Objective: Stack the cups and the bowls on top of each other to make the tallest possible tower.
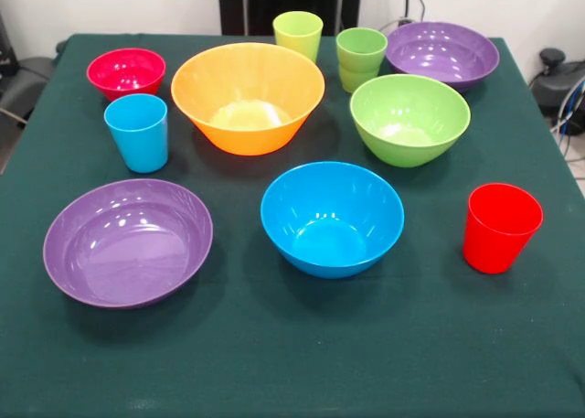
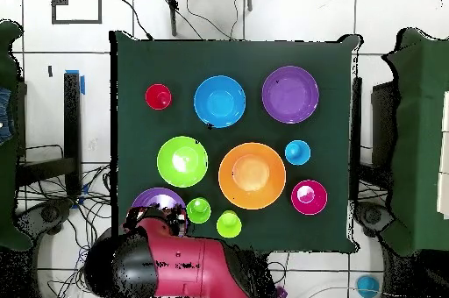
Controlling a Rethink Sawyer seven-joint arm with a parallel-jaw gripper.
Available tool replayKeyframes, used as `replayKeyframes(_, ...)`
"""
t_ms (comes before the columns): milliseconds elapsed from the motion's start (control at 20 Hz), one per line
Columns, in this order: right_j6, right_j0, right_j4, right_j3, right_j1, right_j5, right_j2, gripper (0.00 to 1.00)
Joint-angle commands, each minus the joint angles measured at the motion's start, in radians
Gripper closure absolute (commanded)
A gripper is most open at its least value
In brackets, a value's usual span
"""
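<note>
Six glossy bowls (image 1: 248,98), five tapered cups (image 1: 136,132) scattered, upright, on green worktop (image 1: 292,363); two green cups stacked. Arm (image 2: 167,264) drawn back; pincer state: cannot tell.

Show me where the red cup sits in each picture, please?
Front view: the red cup stands near the right edge, right of the blue bowl.
Overhead view: the red cup sits upper left, left of the blue bowl.
Shared landmark: the blue bowl, its nearest neighbour.
</note>
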Motion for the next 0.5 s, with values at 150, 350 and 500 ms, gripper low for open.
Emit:
replayKeyframes(150,0.17,0.018,0.006,0.015,0.08,-0.056,0.032,0.0)
replayKeyframes(350,0.151,0.036,-0.04,-0.015,0.099,-0.026,0.015,0.0)
replayKeyframes(500,0.162,0.055,-0.046,-0.037,0.109,-0.005,0.001,0.0)
